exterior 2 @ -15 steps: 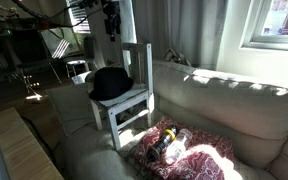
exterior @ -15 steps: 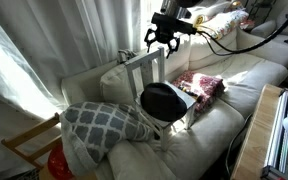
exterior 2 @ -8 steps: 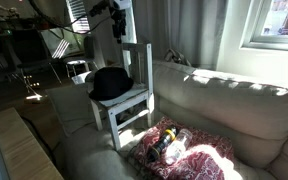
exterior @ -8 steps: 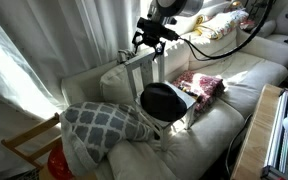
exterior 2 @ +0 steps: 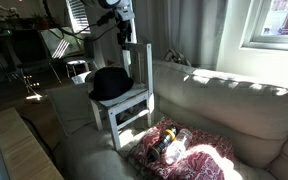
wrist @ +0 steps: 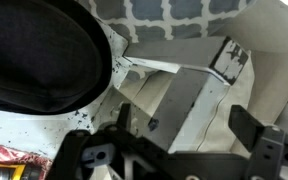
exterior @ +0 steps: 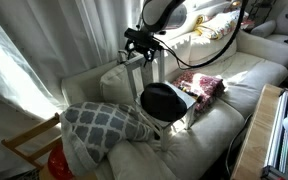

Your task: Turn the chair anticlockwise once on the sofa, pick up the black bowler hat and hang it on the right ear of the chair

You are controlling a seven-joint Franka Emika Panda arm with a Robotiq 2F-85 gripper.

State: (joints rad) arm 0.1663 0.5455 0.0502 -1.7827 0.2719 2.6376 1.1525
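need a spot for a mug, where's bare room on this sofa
Crowded: the black bowler hat fills the seat of the small white wooden chair. Free: the cream-white upholstered sofa past the red floral cloth bundle, away from the chair.

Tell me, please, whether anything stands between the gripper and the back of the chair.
Nothing visible does. The open gripper hangs close to the top of the chair back, with nothing between them. The hat lies lower, on the seat, off that path.

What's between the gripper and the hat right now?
Only open air: the gripper is near the top of the chair's backrest, and the hat sits on the seat below. Both exterior views show this.
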